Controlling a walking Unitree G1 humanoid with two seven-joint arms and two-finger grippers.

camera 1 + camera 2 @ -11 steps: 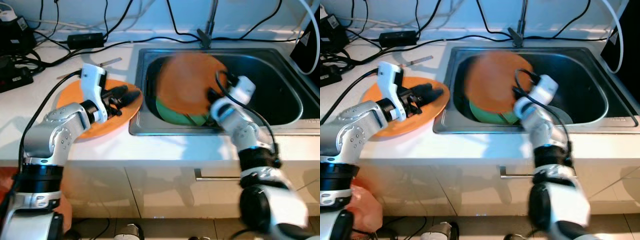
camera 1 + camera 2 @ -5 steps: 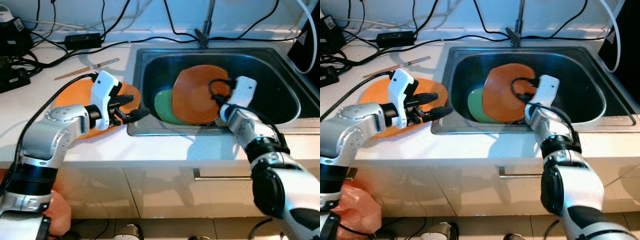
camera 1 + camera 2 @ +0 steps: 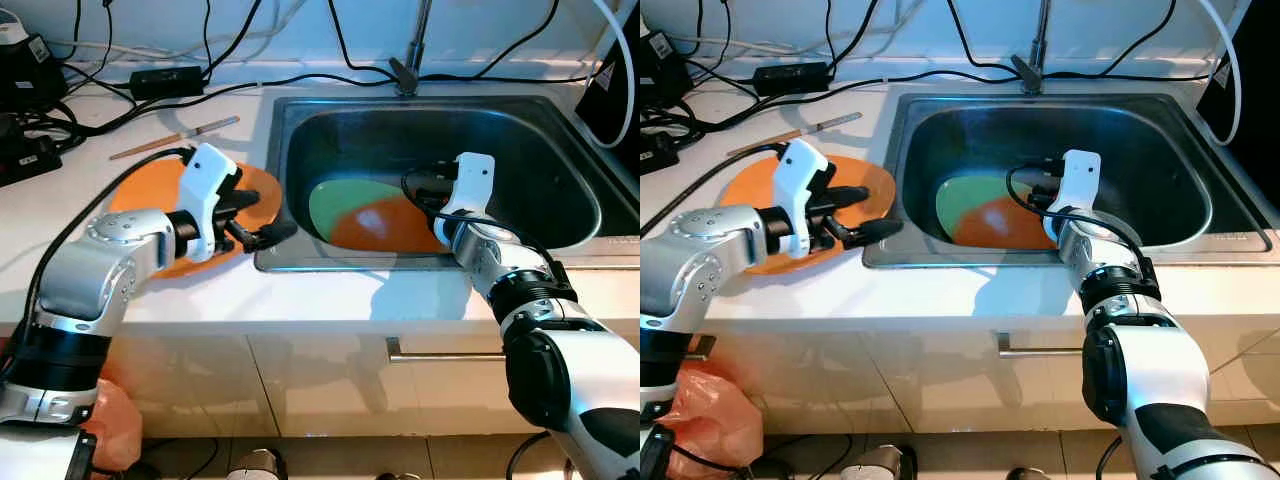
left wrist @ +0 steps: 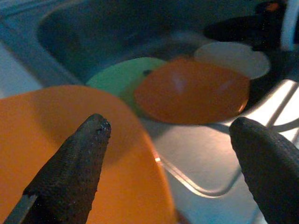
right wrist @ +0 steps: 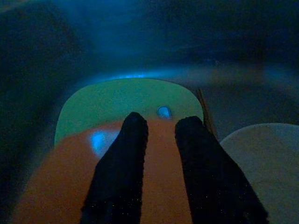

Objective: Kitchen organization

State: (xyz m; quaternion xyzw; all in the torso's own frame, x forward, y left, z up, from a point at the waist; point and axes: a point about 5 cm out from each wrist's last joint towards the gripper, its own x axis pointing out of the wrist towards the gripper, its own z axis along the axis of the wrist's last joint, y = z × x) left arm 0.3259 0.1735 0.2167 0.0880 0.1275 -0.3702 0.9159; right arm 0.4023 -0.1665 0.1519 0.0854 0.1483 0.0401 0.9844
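Observation:
An orange plate [image 3: 385, 226] lies in the steel sink [image 3: 560, 130], overlapping a green plate [image 3: 345, 200] beneath it. My right gripper [image 3: 425, 186] hangs low over that orange plate's right side. Its fingers [image 5: 131, 154] are open with only a narrow gap, and nothing sits between them. A second orange plate [image 3: 140, 200] rests on the white counter left of the sink. My left gripper [image 3: 270, 214] is open wide over that plate's right edge, at the sink's rim, holding nothing.
A pale round dish [image 4: 231, 58] lies in the sink beside the orange plate. Chopsticks [image 3: 175, 138] lie on the counter behind the left plate. Black cables, a power adapter [image 3: 168, 78] and a dark box [image 3: 30, 70] crowd the back edge. The faucet [image 3: 415, 50] stands behind the sink.
The orange plate, held up on edge in the sink by my right gripper, has dropped flat onto the green plate. The right gripper let go and drew back slightly. My left gripper barely moved.

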